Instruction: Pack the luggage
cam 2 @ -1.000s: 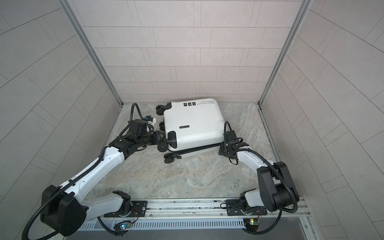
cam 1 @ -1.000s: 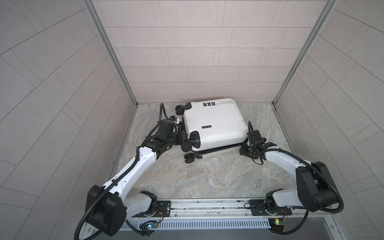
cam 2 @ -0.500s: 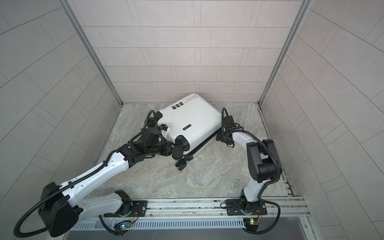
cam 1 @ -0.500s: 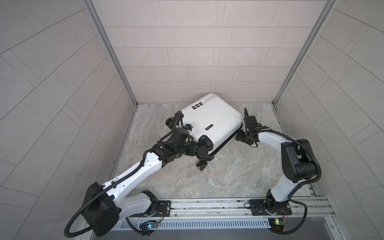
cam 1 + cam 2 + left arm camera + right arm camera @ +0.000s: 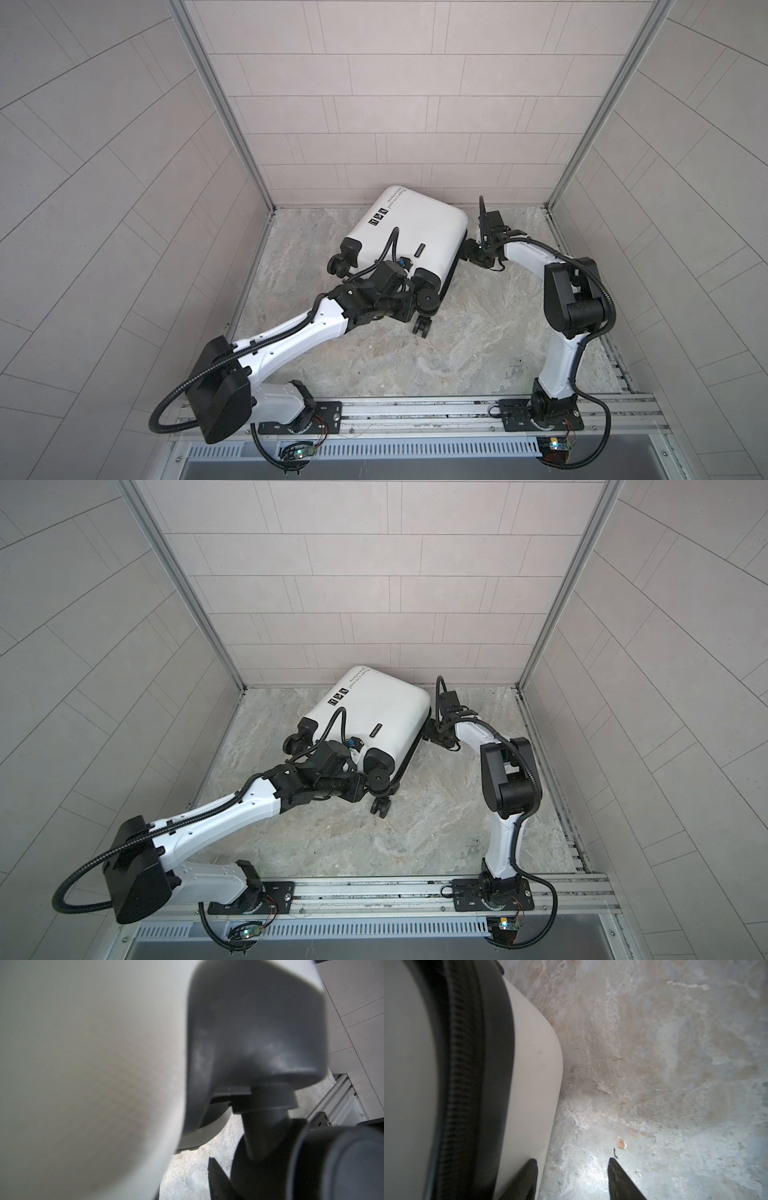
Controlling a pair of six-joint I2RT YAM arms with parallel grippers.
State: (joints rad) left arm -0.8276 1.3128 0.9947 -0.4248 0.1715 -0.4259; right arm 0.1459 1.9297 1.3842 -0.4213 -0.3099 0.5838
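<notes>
Tiled walls close in a marbled bench [image 5: 457,357], where the luggage [image 5: 411,232] lies flat and shut near the back wall, skewed, with its wheels toward the left arm. The left end effector [image 5: 406,309] sits tight against a wheel [image 5: 428,298]; I cannot tell whether it grips. The right end effector [image 5: 572,1178] is spread and empty, one finger beside the white shell near the zipper trim [image 5: 456,1084]. This looks like turning the case: push low on both ends, slowly, keeping the far corner off the wall.
</notes>
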